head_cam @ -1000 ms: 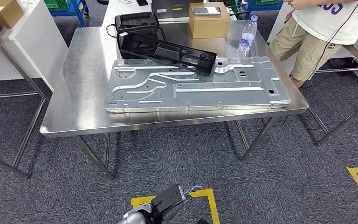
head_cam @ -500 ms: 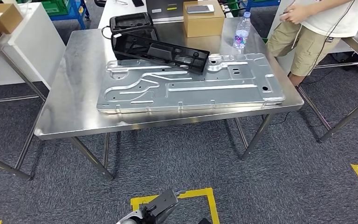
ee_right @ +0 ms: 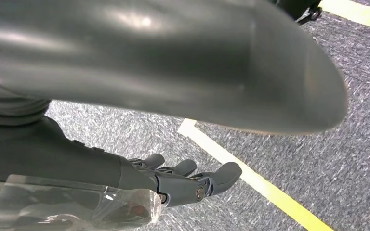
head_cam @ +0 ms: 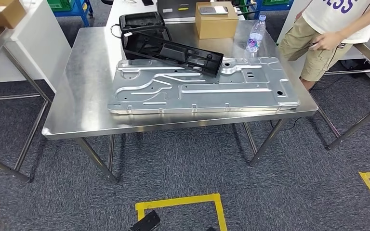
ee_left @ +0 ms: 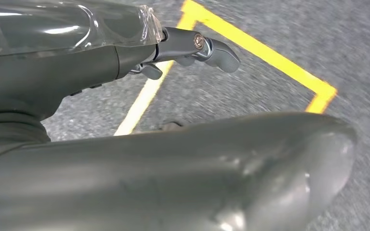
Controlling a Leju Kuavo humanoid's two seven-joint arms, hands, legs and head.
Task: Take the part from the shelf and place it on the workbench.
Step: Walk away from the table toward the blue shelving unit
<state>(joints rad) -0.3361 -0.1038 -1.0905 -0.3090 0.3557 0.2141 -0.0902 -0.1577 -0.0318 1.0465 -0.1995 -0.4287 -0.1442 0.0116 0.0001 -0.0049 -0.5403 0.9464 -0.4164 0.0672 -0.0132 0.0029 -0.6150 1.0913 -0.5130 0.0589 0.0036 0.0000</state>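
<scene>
A stainless steel workbench fills the middle of the head view on grey carpet, carrying a large pressed metal panel that lies flat along its near half. A long black plastic part rests partly on the panel's far edge and partly on the bench, with a black case just behind it; this appears to be the task's part, already on the bench. Beyond it stand a cardboard box with a phone on top, and a clear water bottle near the panel's far right corner. A person stands at the bench's right end. The left hand hangs over a yellow floor line, fingers extended and apart, holding nothing. The right hand likewise hangs with its fingers loosely spread and empty.

Judged from this, placement looks finished; the sound move is to keep both arms low and stand clear of the bench edge. The person's shirt shows letters, partly cut off; the bottle's label is too small to read.
</scene>
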